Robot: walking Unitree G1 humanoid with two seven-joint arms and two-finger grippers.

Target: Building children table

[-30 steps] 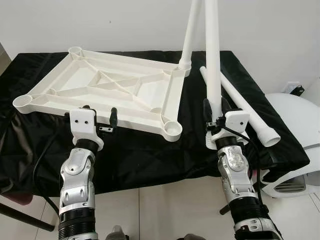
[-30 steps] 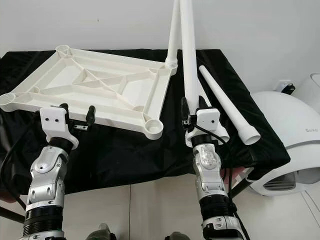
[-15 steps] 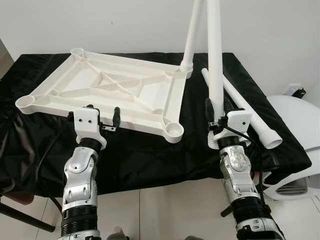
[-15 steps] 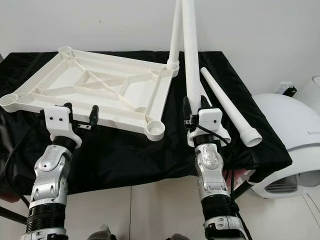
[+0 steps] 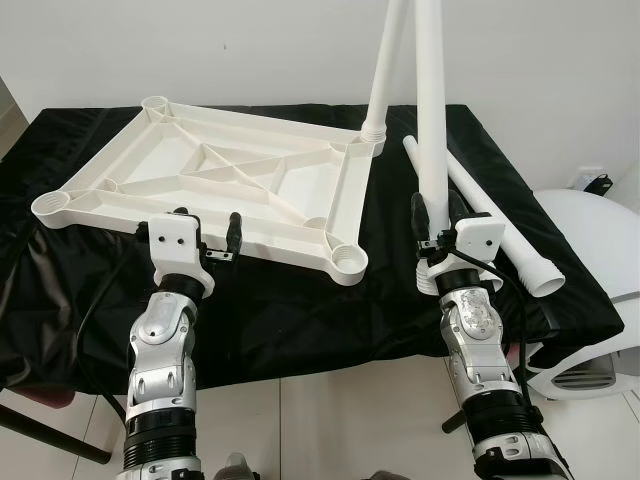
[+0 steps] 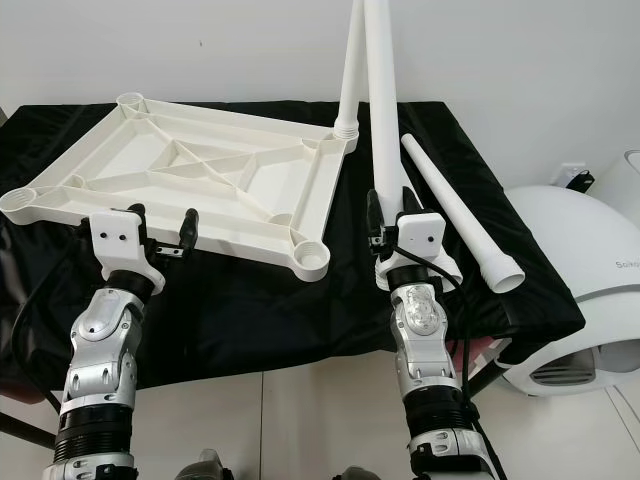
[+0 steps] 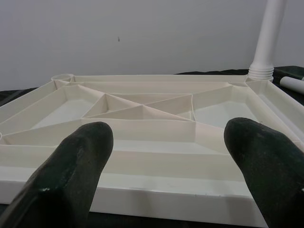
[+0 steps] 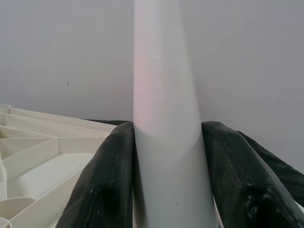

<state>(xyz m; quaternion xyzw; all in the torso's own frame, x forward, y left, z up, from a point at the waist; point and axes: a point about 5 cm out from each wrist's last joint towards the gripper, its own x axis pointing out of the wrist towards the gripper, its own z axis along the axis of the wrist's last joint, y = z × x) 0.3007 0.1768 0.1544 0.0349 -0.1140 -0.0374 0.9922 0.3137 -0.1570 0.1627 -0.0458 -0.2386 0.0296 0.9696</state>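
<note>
The black-draped table (image 5: 300, 300) carried the inverted white tabletop (image 5: 215, 185), ribbed underside up, which occupied the left and middle of the cloth and lay flat. From its far-right corner socket one fitted leg (image 5: 385, 70) rose upright, leaning slightly, its collar seated in the socket. A spare leg (image 5: 485, 215) lay flat toward the right edge of the table, its long axis running from the far side toward the near right corner, flared end nearest the robot. The right gripper (image 5: 435, 215) was clamped on a held leg (image 5: 430, 110), which stood near-vertical with its long axis pointing up out of the frame (the right wrist view showed both black fingers (image 8: 107, 175) pressed against the white shaft). The empty near-right socket (image 5: 346, 259) lay just to the left of this gripper and slightly nearer the table's front edge, so the right arm was judged much the nearer for seating the leg; the coming move appeared to call for a short leftward shift, with the lower end brought over the socket mouth. The left gripper (image 5: 205, 235) hovered at the near rim of the tabletop, fingers apart and holding nothing.
</note>
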